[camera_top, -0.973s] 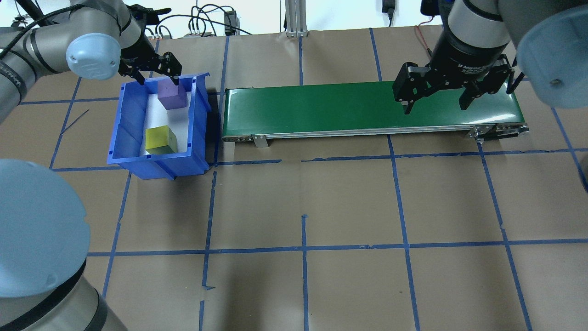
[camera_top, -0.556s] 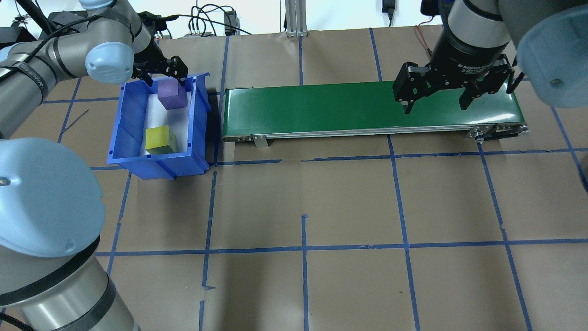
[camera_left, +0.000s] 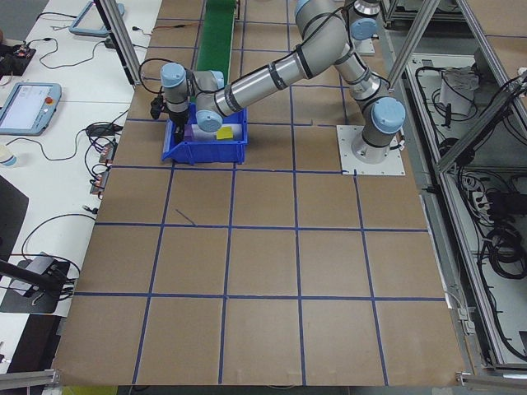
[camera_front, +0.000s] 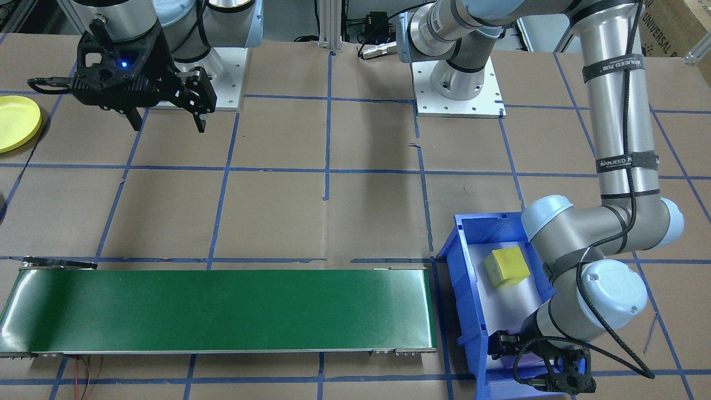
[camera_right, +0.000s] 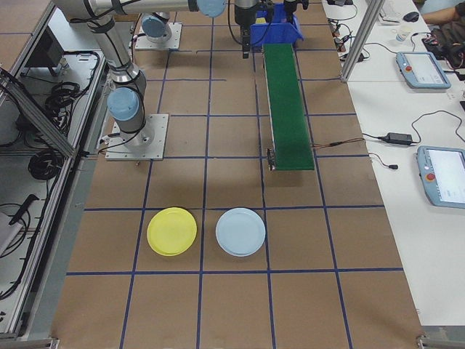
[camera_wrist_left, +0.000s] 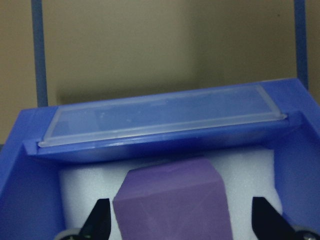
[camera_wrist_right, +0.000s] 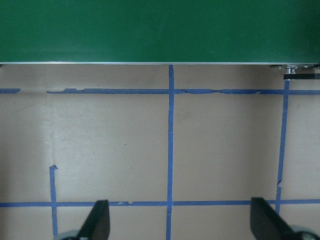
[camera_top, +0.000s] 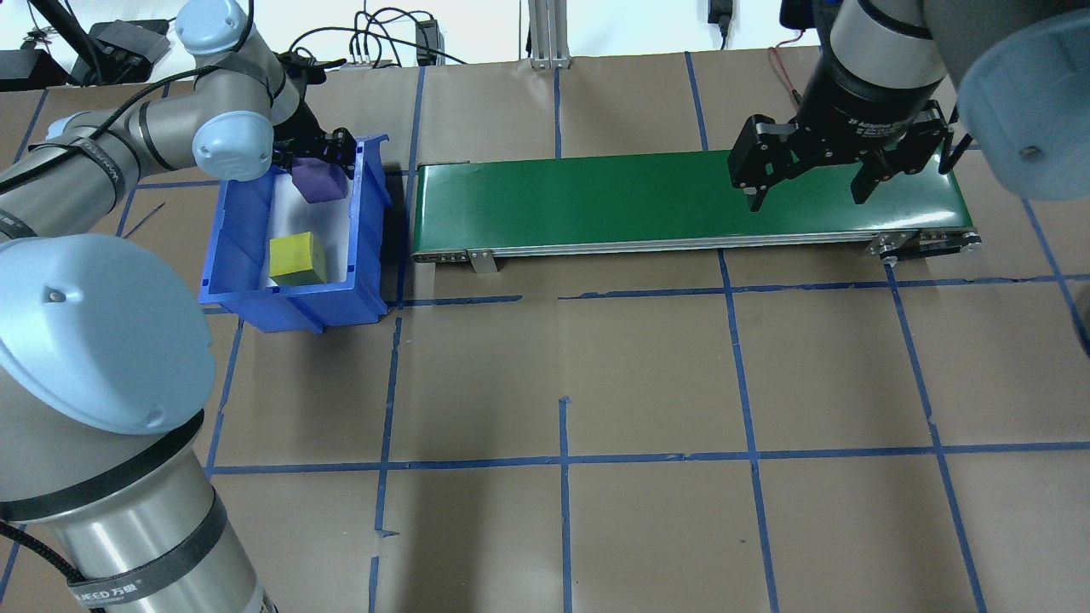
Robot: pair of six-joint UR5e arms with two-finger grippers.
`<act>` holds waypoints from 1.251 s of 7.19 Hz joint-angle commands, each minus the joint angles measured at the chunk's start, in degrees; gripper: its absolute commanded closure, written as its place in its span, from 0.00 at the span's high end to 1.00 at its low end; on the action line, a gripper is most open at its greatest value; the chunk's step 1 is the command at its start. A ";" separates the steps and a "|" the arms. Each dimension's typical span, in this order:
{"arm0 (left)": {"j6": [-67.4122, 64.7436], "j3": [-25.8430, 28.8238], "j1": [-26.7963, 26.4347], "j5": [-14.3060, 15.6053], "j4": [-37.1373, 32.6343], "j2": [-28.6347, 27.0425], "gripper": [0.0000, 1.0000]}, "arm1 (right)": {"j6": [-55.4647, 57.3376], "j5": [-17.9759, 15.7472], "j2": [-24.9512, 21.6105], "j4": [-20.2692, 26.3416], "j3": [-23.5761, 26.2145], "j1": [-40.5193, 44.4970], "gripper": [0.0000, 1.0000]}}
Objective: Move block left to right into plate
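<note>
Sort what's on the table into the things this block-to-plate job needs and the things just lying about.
Needed for the job:
purple block, in the blue bin
left gripper, open around the purple block
green conveyor belt
right gripper, open above the bare table beside the belt
yellow plate

Just lying about:
yellow block
pale blue plate

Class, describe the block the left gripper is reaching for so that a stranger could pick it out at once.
Find the blue bin at the green conveyor's end. Two cubes sit inside. Yours is the purple block, between the left gripper's fingers at the far end, not the yellow block.
</note>
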 commanded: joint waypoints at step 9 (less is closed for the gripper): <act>-11.50 -0.57 -9.35 0.30 -19.14 16.74 0.37 | -0.05 0.00 0.00 0.00 0.00 0.00 1.00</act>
